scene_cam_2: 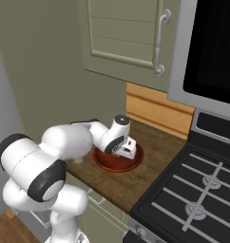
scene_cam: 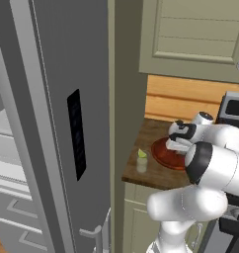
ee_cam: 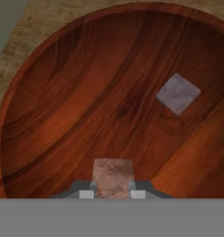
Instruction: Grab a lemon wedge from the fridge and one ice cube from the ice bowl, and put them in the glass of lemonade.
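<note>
The reddish-brown ice bowl (scene_cam: 162,157) (scene_cam_2: 109,164) (ee_cam: 58,111) sits on the wooden counter. My gripper (ee_cam: 112,194) (scene_cam: 177,147) (scene_cam_2: 128,152) hangs low over the bowl, shut on one ice cube (ee_cam: 113,176) held between its fingertips. A second ice cube (ee_cam: 177,94) lies loose on the bowl's floor. The small glass of lemonade (scene_cam: 141,163) stands just left of the bowl near the counter's end. A yellow-green sliver at its top looks like the lemon wedge (scene_cam: 141,153). The grey fridge (scene_cam: 47,99) with its dark door panel stands at the left, one door swung open.
A gas stove (scene_cam_2: 193,199) lies to the right of the bowl, with a dark microwave (scene_cam_2: 212,47) above it. Beige upper cabinets (scene_cam_2: 126,33) hang over the counter (scene_cam_2: 157,152). An olive-green wall panel borders the counter's left end.
</note>
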